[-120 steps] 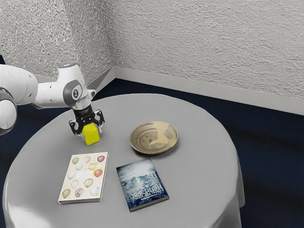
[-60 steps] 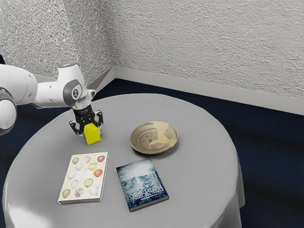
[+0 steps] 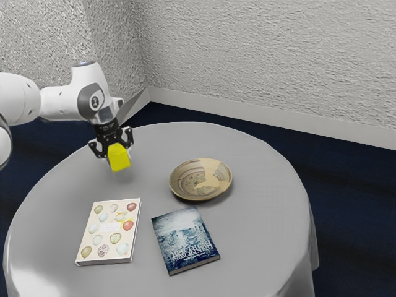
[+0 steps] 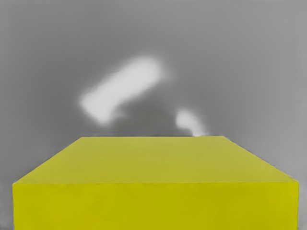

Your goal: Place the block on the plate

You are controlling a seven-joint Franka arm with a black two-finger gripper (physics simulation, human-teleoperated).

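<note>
In the exterior view my gripper (image 3: 117,156) is shut on the yellow block (image 3: 119,158) and holds it above the grey tabletop, its two fingers at opposite sides of the block. The same yellow block (image 4: 156,191) lies large and close under my hand in the wrist view. A round, shallow tan plate (image 3: 185,179) with brown markings rests on the table, toward the exterior view's right from the gripper. There is a gap between block and plate.
A book with painted eggs (image 3: 108,232) lies toward the viewer from the gripper. Beside it is a dark blue book (image 3: 184,240), just in front of the plate. The round table (image 3: 260,247) has a grey cloth. A textured wall (image 3: 266,55) stands behind.
The arm has risen with the yellow block, lifting it off the tabletop. Half a second ago the block was lower. The plate and both books have stayed where they were.
</note>
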